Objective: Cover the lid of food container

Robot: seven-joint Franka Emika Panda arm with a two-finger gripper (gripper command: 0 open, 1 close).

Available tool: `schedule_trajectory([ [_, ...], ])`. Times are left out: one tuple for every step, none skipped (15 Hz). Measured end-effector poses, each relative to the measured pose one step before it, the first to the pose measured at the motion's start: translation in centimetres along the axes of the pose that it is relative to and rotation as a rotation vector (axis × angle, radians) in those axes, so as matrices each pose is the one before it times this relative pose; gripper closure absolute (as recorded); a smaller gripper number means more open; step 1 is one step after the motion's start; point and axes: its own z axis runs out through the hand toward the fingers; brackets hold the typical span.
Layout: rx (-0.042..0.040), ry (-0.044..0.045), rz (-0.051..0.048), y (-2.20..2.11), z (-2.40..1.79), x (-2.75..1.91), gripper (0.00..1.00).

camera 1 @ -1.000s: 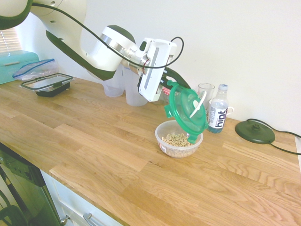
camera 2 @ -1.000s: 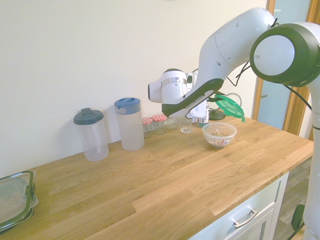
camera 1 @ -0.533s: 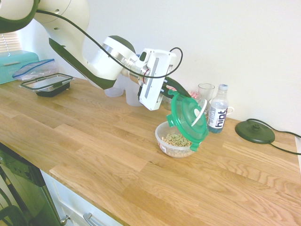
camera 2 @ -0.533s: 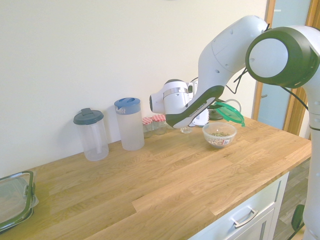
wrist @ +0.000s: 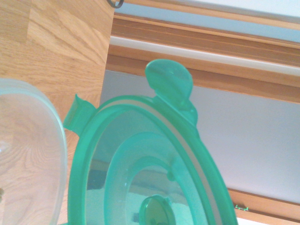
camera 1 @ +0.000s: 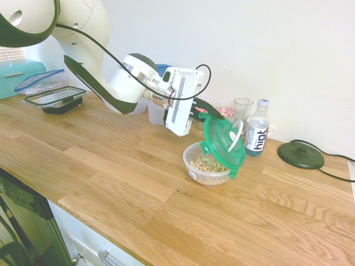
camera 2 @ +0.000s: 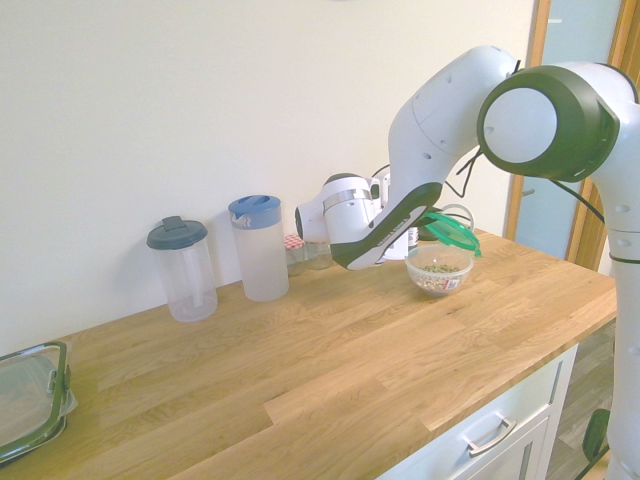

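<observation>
one white arm reaches in over the wooden counter [camera 1: 127, 183] with its gripper [camera 1: 204, 112] clamped on the edge of the lid [camera 1: 223, 141], the fingers pinched tight on the rim nearest the arm. the lid is round, translucent green, with clip tabs at its sides and a white strap curving across its middle. it hangs steeply tilted, high at the gripped edge, and slopes down over the far side of the food container [camera 1: 207, 164]; its low edge reaches the bowl's far rim, though whether they touch i cannot tell. the food container is a small clear bowl with ring-shaped cereal in its bottom, standing on the counter, most of its mouth uncovered. in the wrist view the lid [wrist: 150, 173] fills the middle, with the bowl's pale rim [wrist: 33, 154] beside it. just behind the bowl stand a water bottle [camera 1: 257, 134] and a clear glass [camera 1: 242, 111]. near the wall stand two jugs, one with a blue lid [camera 2: 259, 247], one with a dark lid [camera 2: 184, 268].
</observation>
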Motion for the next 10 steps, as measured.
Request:
schedule_trajectory([
  [0.00167, 0.00515, 0.00088, -0.048, -0.195, -0.023, 1.00],
  [0.00183, 0.00646, 0.00137, -0.088, -0.257, -0.053, 1.00],
  [0.00153, 0.00492, 0.00056, -0.063, -0.252, -0.057, 1.00],
  [0.00216, 0.00364, -0.00007, -0.046, -0.252, -0.026, 1.00],
  [0.00126, 0.00243, -0.00073, -0.054, -0.173, -0.048, 1.00],
  [0.00029, 0.00100, -0.00074, -0.095, -0.063, -0.071, 0.00],
  [-0.00055, 0.00043, 0.00059, -0.125, -0.004, -0.084, 0.00],
  [-0.00044, 0.00017, 0.00186, -0.082, 0.006, -0.053, 0.00],
  [-0.00008, 0.00014, 0.00073, -0.032, -0.004, -0.021, 0.00],
  [0.00013, 0.00002, 0.00044, 0.005, -0.006, 0.011, 0.00],
])
